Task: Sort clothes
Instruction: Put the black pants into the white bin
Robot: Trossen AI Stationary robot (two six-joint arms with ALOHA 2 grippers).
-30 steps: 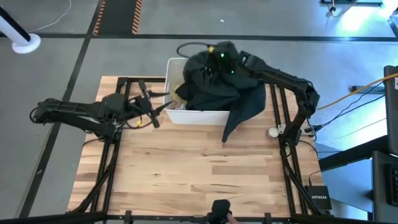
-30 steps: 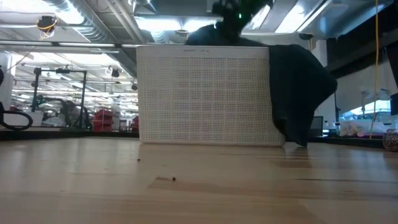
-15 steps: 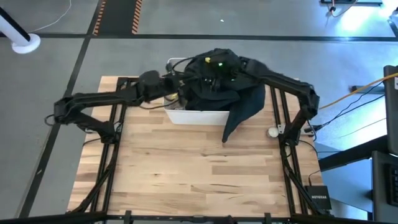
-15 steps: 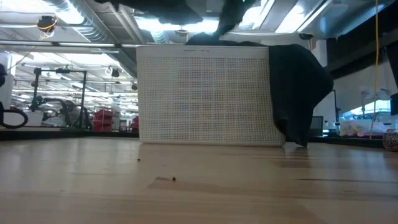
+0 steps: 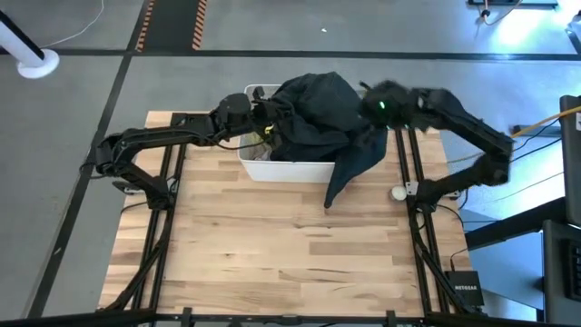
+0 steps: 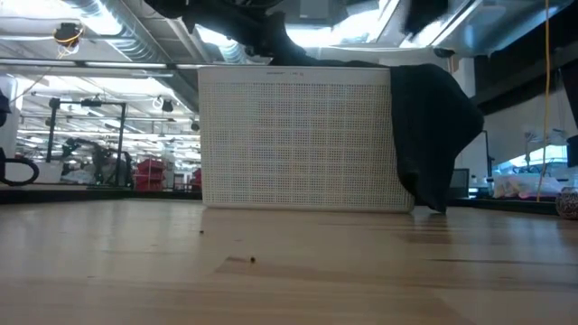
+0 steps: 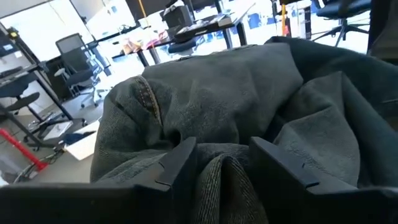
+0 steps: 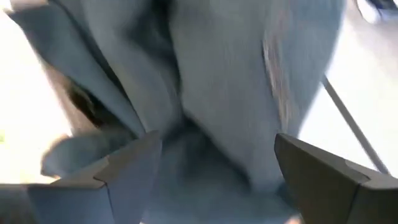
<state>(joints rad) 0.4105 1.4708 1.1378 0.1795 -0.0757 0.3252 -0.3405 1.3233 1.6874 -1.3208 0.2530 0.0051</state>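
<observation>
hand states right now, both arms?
Left hand: open, fingers either side of a fold of the dark clothes in the bin.
Right hand: open, holding nothing, dark cloth just ahead.

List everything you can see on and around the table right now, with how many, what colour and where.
Dark grey-black cloth garment: one, heaped on the bin, one end hanging over the bin's right front corner to the table.
White rectangular plastic bin: one, at the table's far middle.
Small yellow item: one, at the left edge of the heap; cannot tell what it is.
Light wooden table: one, mostly bare.
Small round pale object: one, at the table's right edge.
Left claw: open, over a fold of the garment.
Right claw: open, at the heap's right side.
</observation>
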